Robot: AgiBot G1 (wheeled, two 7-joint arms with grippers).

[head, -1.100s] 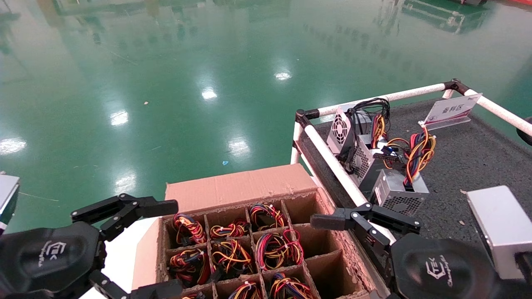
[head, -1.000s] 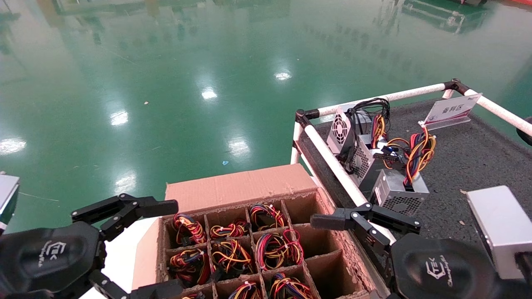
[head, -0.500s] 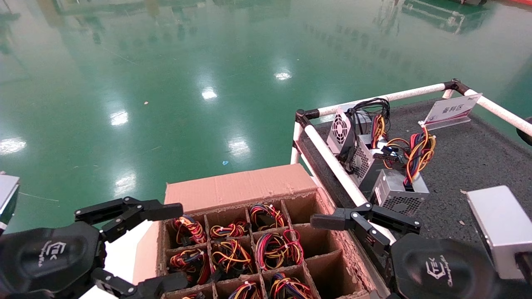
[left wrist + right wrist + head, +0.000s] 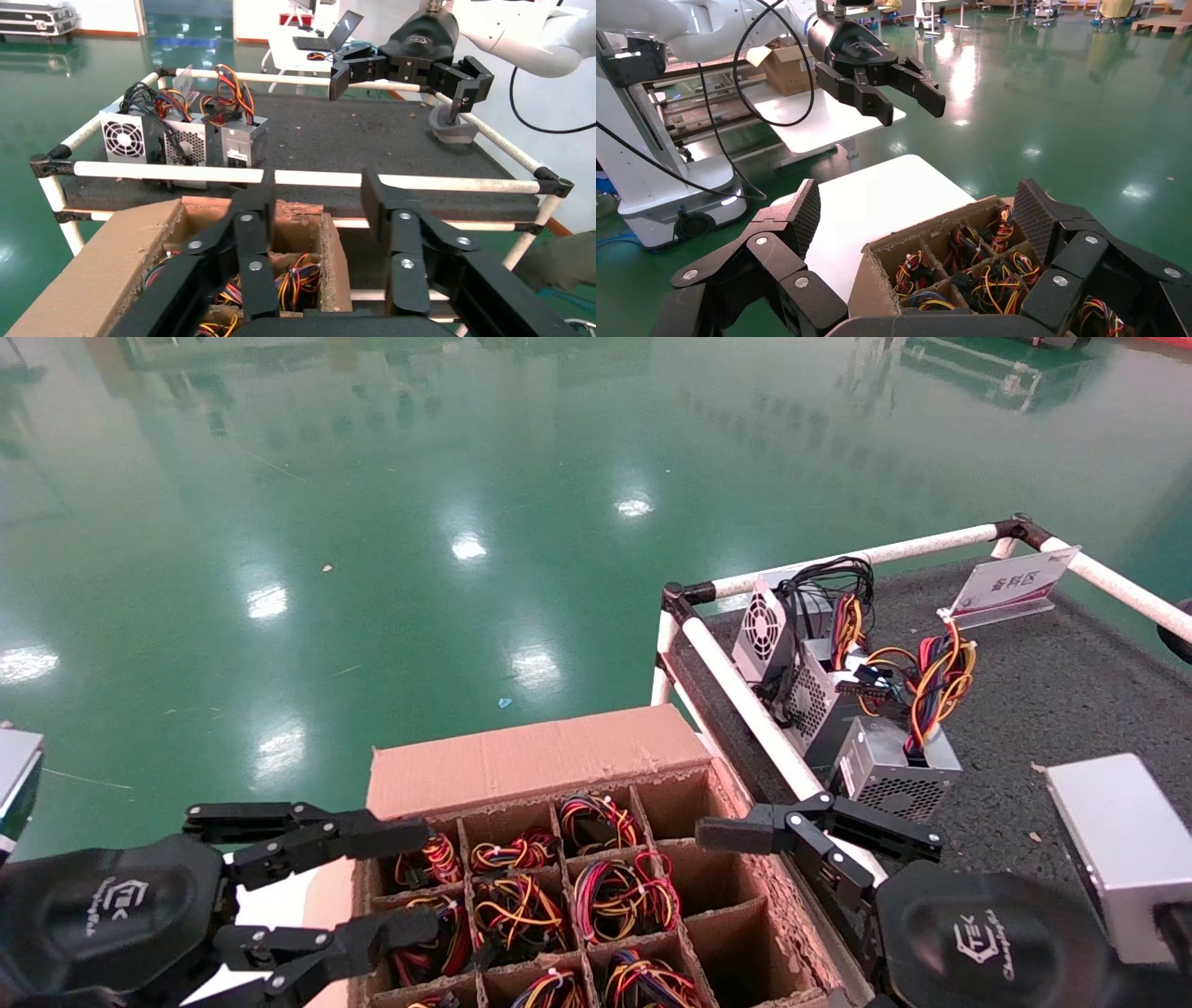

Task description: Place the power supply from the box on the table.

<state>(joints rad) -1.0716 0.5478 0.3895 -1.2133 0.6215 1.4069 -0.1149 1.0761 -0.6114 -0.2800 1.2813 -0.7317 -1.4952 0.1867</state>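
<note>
- Since my left claw (image 4: 386, 882) hangs half-open over the left-hand cells of the box (image 4: 540, 756), the pick lies straight below it: the wire bundle in the far-left cell (image 4: 433, 859) sits between its two fingers in the head view, w/ nothing gripped.
- I can't see any metal body of a power supply in the box, only looped wires in the cells, so I judge the units stand on end w/ long axis down into the cell; approach should be vertical.
- Left claw is nearer the filled cells. Right claw (image 4: 819, 836), wide and also empty, hovers over the box's right edge by the white rail (image 4: 745, 705), above cells that look empty.
- Drop spot lies to the right: tabletop (image 4: 1052, 700), dark felt, w/ three units (image 4: 880, 766) bunched near its far-left corner and bare felt beyond them.
- Cell walls are tight and frayed; wires may snag on the lift.
- Green floor (image 4: 372, 523) beyond.
</note>
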